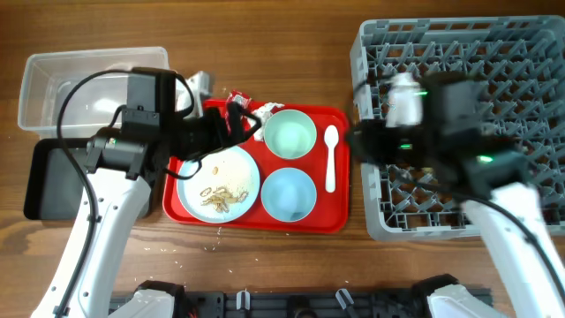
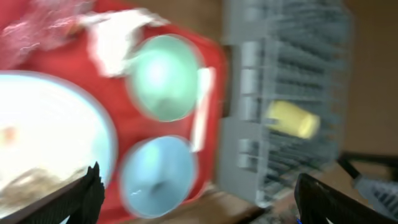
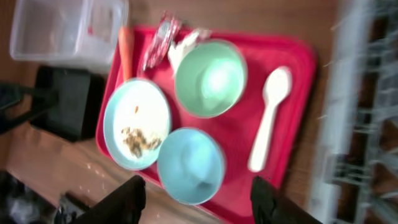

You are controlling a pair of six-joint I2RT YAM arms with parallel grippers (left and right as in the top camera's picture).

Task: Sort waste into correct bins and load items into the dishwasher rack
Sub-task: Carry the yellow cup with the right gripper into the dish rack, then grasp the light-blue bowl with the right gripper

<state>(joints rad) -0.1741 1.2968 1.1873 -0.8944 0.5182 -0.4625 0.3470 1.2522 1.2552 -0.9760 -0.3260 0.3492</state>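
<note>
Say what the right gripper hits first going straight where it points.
Likely the blue bowl on the red tray: in the wrist view it lies ahead between the open fingers of the right gripper. Depth unclear.

Wooden worktop and what sat on it
The brown wood-grain worktop (image 1: 291,53) carried four things directly: a clear tub (image 1: 53,97) at the far left corner, a black tray (image 1: 48,185) close against the tub's near side, a red serving tray (image 1: 328,214) in the middle, and a grey dishwasher rack (image 1: 521,62) on the right, just beside the red tray. A few pale crumbs (image 1: 218,237) lay on bare wood along the red tray's near edge
</note>
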